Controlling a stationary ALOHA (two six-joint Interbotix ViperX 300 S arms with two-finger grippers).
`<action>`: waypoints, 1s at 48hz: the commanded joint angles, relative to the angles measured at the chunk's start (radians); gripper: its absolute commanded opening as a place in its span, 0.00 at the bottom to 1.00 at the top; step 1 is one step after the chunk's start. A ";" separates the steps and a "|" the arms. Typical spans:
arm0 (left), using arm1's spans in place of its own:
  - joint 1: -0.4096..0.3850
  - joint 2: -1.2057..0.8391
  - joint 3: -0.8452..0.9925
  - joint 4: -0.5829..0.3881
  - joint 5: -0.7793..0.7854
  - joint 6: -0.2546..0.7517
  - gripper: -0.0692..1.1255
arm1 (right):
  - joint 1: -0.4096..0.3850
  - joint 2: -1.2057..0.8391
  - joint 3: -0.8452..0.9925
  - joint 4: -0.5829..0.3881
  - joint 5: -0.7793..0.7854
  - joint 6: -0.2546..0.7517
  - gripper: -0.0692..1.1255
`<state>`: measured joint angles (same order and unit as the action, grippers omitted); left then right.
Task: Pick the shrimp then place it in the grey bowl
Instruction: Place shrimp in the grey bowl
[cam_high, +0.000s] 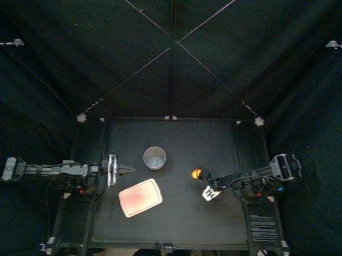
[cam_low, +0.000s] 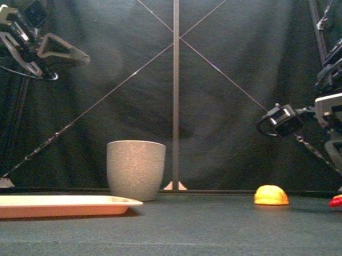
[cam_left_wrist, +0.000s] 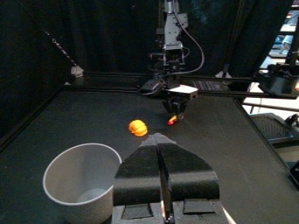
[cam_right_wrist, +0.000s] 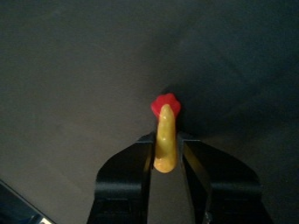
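The right claw grasps the shrimp right of the grey bowl; the left claw rests clenched, empty.

Robot lab: black curtains, small table, 2 arms.

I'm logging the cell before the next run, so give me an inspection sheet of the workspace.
Surface: black table, no spills seen.
Job's things: shrimp between the right jaws; grey bowl upright, empty.
Clutter: pink tray; orange toy.
Grippers: right gripper shut on the shrimp; left gripper shut, holding nothing, beside the bowl.
Cables: black loop at the right arm.
Surroundings: black curtains.
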<state>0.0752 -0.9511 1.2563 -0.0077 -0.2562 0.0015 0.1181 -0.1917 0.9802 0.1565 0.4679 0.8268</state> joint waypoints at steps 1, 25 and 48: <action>0.002 0.005 -0.014 0.000 -0.009 0.002 0.05 | 0.003 -0.054 -0.057 -0.020 0.018 -0.002 0.55; 0.005 0.005 -0.015 0.000 -0.015 0.002 0.05 | -0.115 -0.183 -0.258 -0.325 -0.107 -0.015 0.55; 0.015 0.005 -0.014 0.002 -0.015 0.003 0.05 | -0.350 -0.003 -0.290 -0.494 -0.859 -0.018 0.55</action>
<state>0.0844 -0.9511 1.2563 -0.0077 -0.2638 0.0031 -0.2056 -0.2163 0.7210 -0.3359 -0.2807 0.8115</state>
